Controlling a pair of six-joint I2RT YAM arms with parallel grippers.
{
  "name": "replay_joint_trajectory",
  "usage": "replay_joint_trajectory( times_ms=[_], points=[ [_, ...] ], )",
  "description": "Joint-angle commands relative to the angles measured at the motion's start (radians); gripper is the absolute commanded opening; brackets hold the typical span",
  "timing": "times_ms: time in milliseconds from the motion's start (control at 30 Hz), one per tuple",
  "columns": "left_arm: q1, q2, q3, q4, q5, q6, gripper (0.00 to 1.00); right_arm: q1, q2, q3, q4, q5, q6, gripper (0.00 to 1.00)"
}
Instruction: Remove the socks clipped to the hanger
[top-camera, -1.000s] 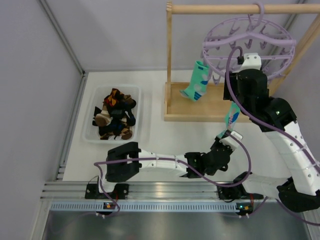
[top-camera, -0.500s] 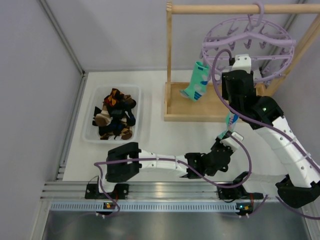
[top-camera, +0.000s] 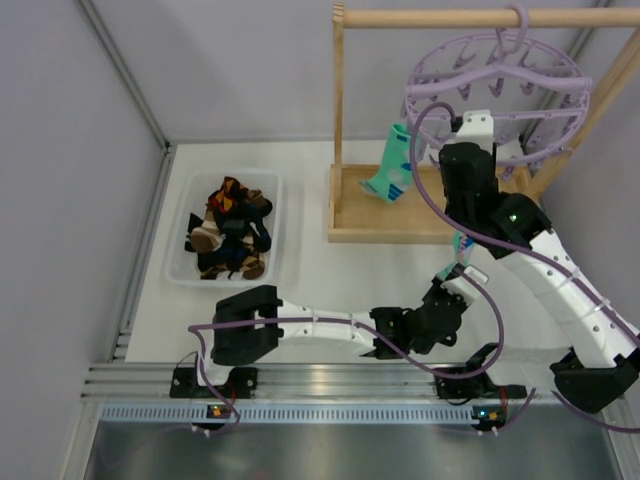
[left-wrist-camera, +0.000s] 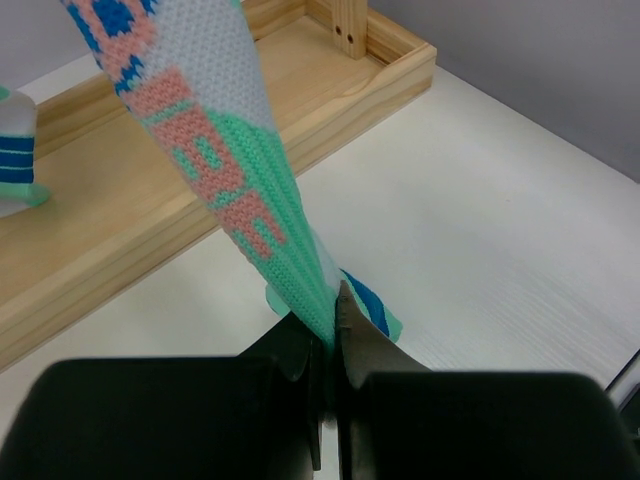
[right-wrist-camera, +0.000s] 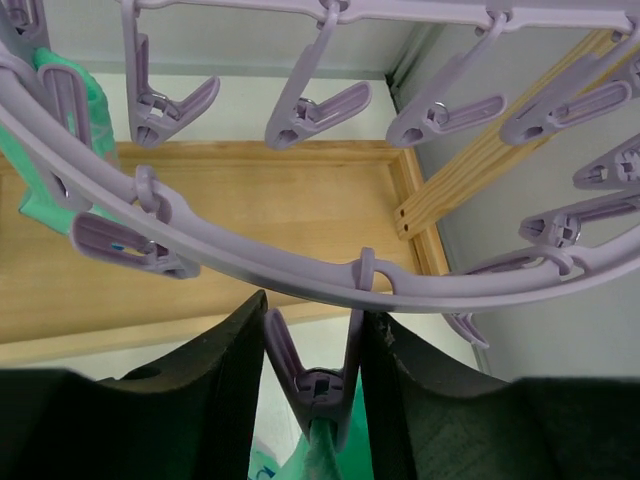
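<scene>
The table carries a wooden frame at 1 o'clock and a bin at 9 o'clock with loose socks piled in it. The hanger hangs from the frame's rail at 2 o'clock. A turquoise sock is clipped at the ring's 9 o'clock edge. A patterned sock, green with pink and blue, runs down taut from the ring's near edge. My left gripper is pinched tight on its lower end, well above the table. My right gripper is closing around the peg that holds its top, one finger against each wing.
</scene>
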Motion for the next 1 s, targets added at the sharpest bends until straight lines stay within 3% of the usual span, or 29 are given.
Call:
replay_joint_trajectory(
  times_ms=[0,133,300,367,467,700,967],
  points=[
    [-0.024,0.006,0.023,0.005,0.019,0.006,0.00,0.022,0.000,0.002,0.073,0.051,-0.012,0.38],
    [-0.024,0.003,0.019,0.005,0.019,-0.001,0.00,0.024,-0.007,0.000,0.085,0.054,-0.015,0.25],
    [-0.024,-0.012,-0.009,0.005,0.005,-0.020,0.00,0.024,-0.035,-0.018,0.105,0.040,-0.009,0.15],
    [-0.024,-0.018,-0.024,0.005,-0.023,-0.023,0.00,0.024,-0.047,-0.028,0.118,0.031,-0.011,0.16],
    [-0.016,-0.058,-0.073,-0.004,-0.069,-0.024,0.00,0.024,-0.064,-0.046,0.125,0.022,-0.008,0.26],
    [0.090,-0.342,-0.239,-0.232,-0.128,-0.172,0.00,0.002,-0.153,-0.127,0.165,-0.064,0.021,0.54],
    [0.263,-0.690,-0.300,-0.603,-0.176,-0.291,0.00,0.001,-0.297,-0.170,0.136,-0.171,0.064,0.73]
  ],
)
